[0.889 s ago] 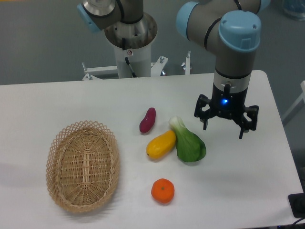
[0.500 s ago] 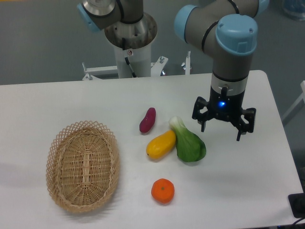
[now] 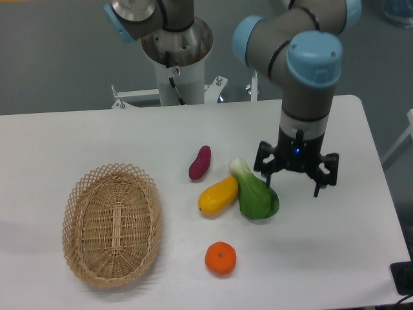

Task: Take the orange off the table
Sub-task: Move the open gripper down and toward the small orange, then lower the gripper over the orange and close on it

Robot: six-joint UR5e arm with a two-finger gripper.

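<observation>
Two black fingers [image 3: 266,173] are seen spread wide apart on the gripper [image 3: 292,182], nothing held between them, nothing touched by the tips. The gripper is pointed downward above the table [image 3: 77,135], with a small blue light lit on its body. One finger is seen just beside the upper right edge of the green leafy vegetable [image 3: 254,190]; whether contact is made there cannot be told, but no grasp is shown. The gripper is carried by the grey arm [image 3: 308,84] with light-blue joint caps, reaching in from the upper right.

The orange [image 3: 221,258] is found on the table near the front edge, well apart from the gripper, below and to the camera-left of it. It sits alone, upright, dimpled top visible, touching nothing else.

Between orange and gripper, the green vegetable is laid with its pale stem end toward the back. Touching it on the camera-left is the yellow elongated fruit [image 3: 218,196], lying at a tilt. Just behind that, a small purple-red sweet potato [image 3: 199,163] is placed, near but not touching the yellow fruit.

At camera-left, a woven oval basket [image 3: 83,252] is set on the table, well apart from everything else. Behind the table, the robot's white base column [image 3: 177,61] is seen.
</observation>
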